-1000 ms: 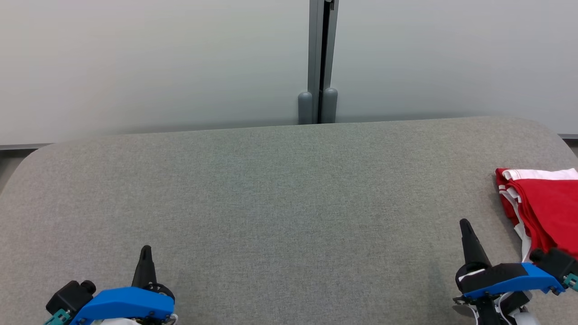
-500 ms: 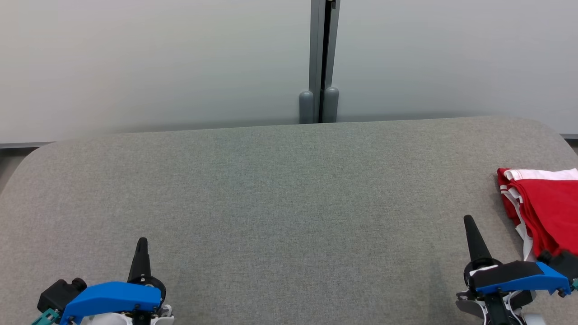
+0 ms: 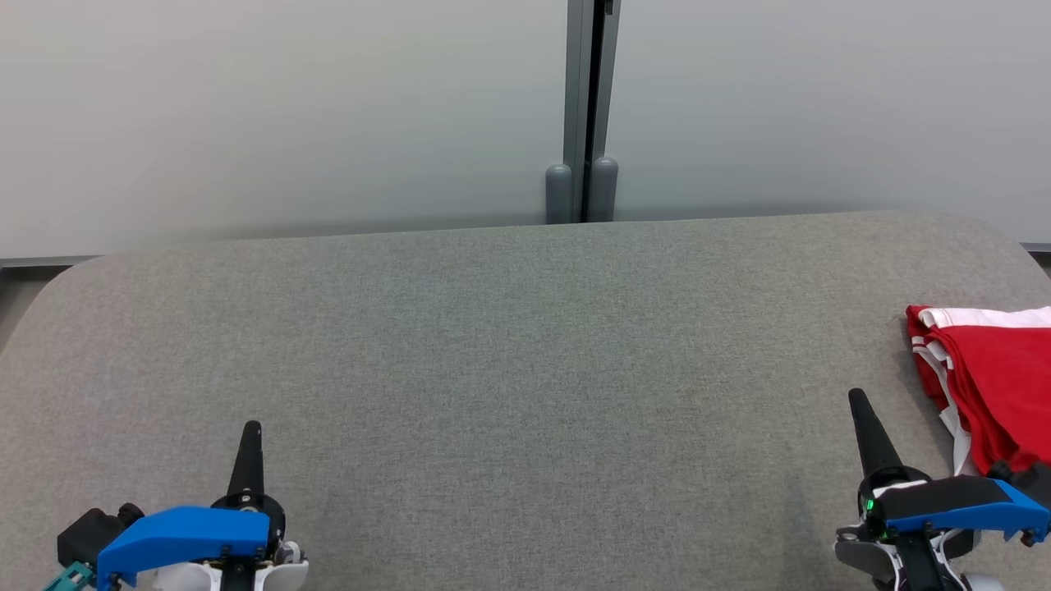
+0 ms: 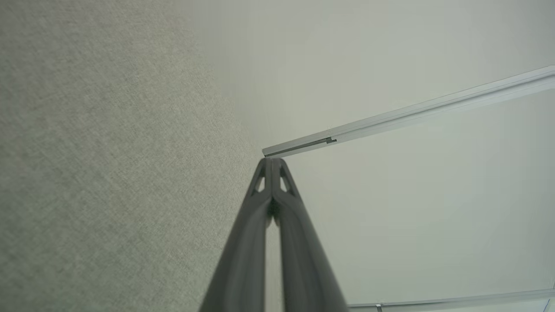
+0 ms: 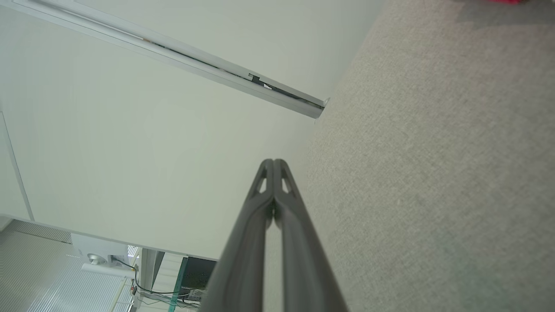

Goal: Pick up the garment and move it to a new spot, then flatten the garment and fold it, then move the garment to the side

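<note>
Red folded fabric garment (image 3: 989, 377), white-trimmed, lies just right of our right claw (image 3: 858, 400) in head view; wrist views show that claw and left claw (image 4: 272, 161) pinched together.

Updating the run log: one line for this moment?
left gripper: shut, empty | right gripper: shut, empty | garment: lying far right on table

The red garment (image 3: 998, 369) runs off the head view's right edge. Its lower end lies behind the right gripper (image 3: 858, 398).
</note>
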Available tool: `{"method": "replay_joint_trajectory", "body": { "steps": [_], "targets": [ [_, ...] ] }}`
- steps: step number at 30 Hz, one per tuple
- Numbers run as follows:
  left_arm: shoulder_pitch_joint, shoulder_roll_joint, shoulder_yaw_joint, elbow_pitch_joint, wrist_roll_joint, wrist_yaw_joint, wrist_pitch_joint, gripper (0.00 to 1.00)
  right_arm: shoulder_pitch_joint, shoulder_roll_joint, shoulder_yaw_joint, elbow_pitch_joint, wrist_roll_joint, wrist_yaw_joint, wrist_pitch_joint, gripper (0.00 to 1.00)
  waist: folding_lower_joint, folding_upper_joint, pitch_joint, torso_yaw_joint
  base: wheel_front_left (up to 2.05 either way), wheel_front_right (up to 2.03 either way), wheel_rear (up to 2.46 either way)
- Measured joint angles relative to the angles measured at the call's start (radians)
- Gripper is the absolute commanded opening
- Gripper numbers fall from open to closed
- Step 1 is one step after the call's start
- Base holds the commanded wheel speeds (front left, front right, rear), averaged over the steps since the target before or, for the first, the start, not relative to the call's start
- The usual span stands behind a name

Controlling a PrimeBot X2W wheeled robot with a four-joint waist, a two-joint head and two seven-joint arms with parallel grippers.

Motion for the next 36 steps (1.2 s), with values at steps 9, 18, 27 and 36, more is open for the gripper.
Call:
{"method": "replay_joint_trajectory", "body": {
  "steps": [9,18,27,36],
  "targets": [
    [-0.008,0.000,0.011,-0.013,-0.078,-0.011,0.023,0.00,0.003,0.000,-0.006,-0.019,0.081,0.000,0.023,0.00,0.0000,0.0000,0.002,0.002,0.00,0.00,0.00],
    [-0.014,0.000,0.028,-0.024,-0.155,-0.024,0.042,0.00,0.006,-0.001,-0.013,-0.039,0.163,0.000,0.045,0.00,0.0000,0.0000,0.003,0.004,0.00,0.00,0.00],
    [-0.018,0.000,0.040,-0.034,-0.221,-0.035,0.060,0.00,0.015,-0.001,-0.018,-0.057,0.233,0.000,0.060,0.00,0.0000,0.0000,0.005,0.006,0.00,0.00,0.00],
    [-0.025,0.000,0.050,-0.043,-0.281,-0.043,0.078,0.00,0.019,-0.002,-0.022,-0.072,0.299,0.000,0.077,0.00,0.0000,0.0000,0.006,0.007,0.00,0.00,0.00]
  ]
}}
